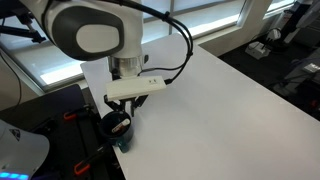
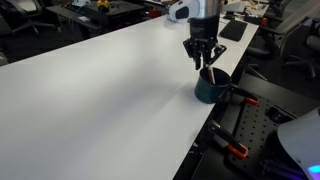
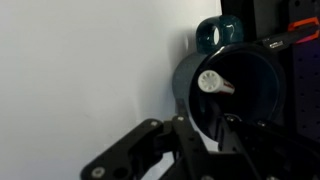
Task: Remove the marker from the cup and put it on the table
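The dark teal cup stands at the edge of the white table. It also shows in an exterior view and in the wrist view, with its handle pointing away. The marker stands inside the cup; I see its pale round end from above, with a reddish part beside it. Its top pokes above the rim in an exterior view. My gripper hangs just above the cup's mouth with its fingers spread on either side of the rim and holding nothing. It also shows in the wrist view.
The table edge runs right beside the cup. Beyond it sits black equipment with orange clamps, also seen in an exterior view. The white table stretches wide on the cup's other side. Cluttered desks stand far behind.
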Robot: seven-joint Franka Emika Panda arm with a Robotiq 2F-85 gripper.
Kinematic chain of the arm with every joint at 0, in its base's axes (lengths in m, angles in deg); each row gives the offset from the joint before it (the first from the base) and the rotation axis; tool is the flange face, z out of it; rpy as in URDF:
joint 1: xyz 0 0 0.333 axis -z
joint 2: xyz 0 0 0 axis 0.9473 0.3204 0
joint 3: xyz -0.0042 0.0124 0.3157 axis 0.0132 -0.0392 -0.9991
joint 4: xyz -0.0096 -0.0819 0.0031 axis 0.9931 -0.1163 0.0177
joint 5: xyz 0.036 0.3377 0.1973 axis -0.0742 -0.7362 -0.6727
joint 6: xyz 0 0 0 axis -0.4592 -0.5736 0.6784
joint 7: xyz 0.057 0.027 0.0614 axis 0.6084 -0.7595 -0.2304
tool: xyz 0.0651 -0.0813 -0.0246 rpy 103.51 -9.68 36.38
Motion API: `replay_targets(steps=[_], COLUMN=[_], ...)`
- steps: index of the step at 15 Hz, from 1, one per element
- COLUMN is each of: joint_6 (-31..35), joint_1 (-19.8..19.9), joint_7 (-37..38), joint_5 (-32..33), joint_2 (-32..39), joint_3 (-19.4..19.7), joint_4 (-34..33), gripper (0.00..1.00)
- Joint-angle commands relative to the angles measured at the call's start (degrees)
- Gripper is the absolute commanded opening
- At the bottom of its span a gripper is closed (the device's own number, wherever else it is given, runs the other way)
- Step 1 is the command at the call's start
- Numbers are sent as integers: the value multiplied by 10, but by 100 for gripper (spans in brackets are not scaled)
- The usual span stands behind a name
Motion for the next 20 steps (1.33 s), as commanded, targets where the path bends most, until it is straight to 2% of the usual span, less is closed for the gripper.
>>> replay_targets(steps=[1, 6, 7, 9, 14, 17, 19, 20], joint_6=[-7, -8, -9, -7, -36, -97, -168, -115], joint_1=[-3, -2, -2, -2, -3, -3, -2, -4], joint_7=[5, 12, 11, 18, 58, 62, 21, 44], joint_5=[-3, 3, 1, 9, 22, 15, 1, 12], joint_2=[-3, -12, -12, -13, -54, -96, -136, -80], joint_3=[-3, -2, -2, -3, -5, -4, 6, 4], joint_4=[1, 5, 6, 5, 8, 8, 10, -1], gripper=[0, 0, 26, 33, 71, 95, 100, 92])
